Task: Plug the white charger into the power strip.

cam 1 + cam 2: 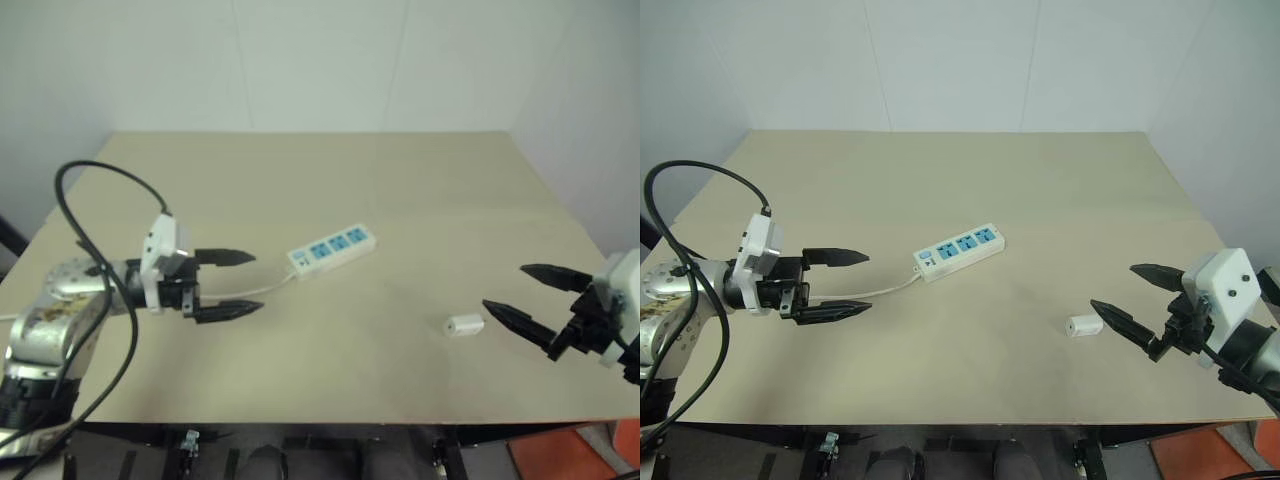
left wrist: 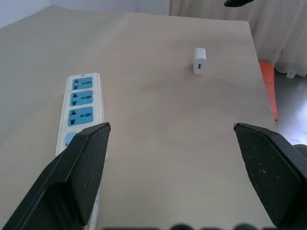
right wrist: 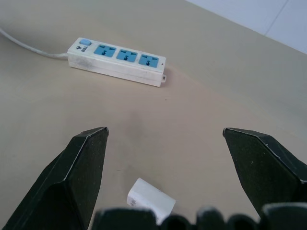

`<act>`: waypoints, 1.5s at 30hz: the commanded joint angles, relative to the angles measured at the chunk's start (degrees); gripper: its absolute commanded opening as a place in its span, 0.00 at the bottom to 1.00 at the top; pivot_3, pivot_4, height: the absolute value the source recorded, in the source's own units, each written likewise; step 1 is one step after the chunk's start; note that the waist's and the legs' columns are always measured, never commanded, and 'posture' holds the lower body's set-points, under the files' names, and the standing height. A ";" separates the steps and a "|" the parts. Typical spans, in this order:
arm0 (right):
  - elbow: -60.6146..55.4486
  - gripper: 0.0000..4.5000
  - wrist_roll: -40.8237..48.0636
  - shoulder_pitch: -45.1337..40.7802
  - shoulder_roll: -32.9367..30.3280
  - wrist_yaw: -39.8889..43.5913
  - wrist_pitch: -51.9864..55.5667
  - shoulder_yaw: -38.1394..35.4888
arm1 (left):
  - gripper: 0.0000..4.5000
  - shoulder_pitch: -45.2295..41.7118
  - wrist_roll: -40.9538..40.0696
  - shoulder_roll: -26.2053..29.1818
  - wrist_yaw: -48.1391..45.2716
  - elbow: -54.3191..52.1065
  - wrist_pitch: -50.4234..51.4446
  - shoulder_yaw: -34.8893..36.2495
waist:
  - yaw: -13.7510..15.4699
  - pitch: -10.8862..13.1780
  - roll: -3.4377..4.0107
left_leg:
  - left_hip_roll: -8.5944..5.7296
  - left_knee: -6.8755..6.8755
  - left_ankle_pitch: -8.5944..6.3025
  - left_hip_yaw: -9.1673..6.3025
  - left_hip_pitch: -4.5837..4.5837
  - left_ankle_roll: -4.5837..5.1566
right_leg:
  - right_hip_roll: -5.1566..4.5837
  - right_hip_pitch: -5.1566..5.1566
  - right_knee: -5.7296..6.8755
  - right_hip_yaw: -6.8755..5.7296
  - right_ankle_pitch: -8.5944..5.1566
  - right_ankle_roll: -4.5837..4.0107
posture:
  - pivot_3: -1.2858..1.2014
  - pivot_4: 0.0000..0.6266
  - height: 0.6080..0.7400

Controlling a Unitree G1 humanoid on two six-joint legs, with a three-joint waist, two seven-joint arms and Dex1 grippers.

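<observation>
Both grippers spread wide, empty; charger and strip lie loose on the table.

Your left gripper (image 1: 833, 285) has its two black fingers far apart, nothing between them, hovering well above the table (image 1: 1040, 190) and pointing toward the power strip (image 1: 959, 251); the strip's thin white cord (image 1: 875, 292) runs back past the lower finger. Your right gripper (image 1: 1133, 297) is equally splayed and empty, tips aimed at the white charger (image 1: 1084, 325), which lies on its side just beside the lower fingertip, not touching. Charger is unplugged, well apart from the strip, toward your right. Strip lies diagonal near table centre, three blue sockets facing up, switch end toward your left gripper.
</observation>
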 commanded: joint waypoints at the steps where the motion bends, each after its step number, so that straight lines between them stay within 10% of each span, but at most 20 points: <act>1: -0.48 1.00 0.59 -1.64 -0.94 -0.80 -1.27 0.65 | 1.00 -1.67 0.23 0.25 -0.91 1.31 -1.19 0.22 | -0.05 0.00 0.00 | 0.00 0.00 0.00 0.00 0.00 0.00 | 0.00 0.00 0.00 0.00 0.00 0.00 | 0.52 0.24 1.00; 14: -1.40 1.00 0.55 -4.47 -0.04 -4.70 -0.83 5.16 | 1.00 -8.74 7.32 -9.88 6.97 10.57 -6.55 -4.03 | 0.85 0.01 0.00 | -0.01 0.04 0.00 -0.01 -0.04 0.00 | 0.00 -0.02 0.01 -0.02 0.00 0.00 | 0.52 0.24 1.00; 27: -1.71 1.00 1.23 -6.52 0.33 -7.29 -0.88 6.17 | 1.00 -23.30 22.46 -29.09 10.46 53.21 -38.37 -10.02 | 1.35 0.02 -0.04 | -0.10 0.15 0.00 -0.07 -0.13 0.01 | -0.01 -0.07 0.02 -0.03 0.02 -0.02 | 0.52 0.24 1.00; 45: -4.09 1.00 3.76 -7.41 0.92 -9.40 -0.95 5.85 | 0.96 -33.57 34.90 -35.58 23.99 82.22 -48.39 -10.36 | 1.46 0.02 -0.06 | -0.23 0.21 0.01 -0.21 -0.21 0.02 | -0.05 -0.07 0.09 -0.06 0.02 0.01 | 0.52 0.24 1.00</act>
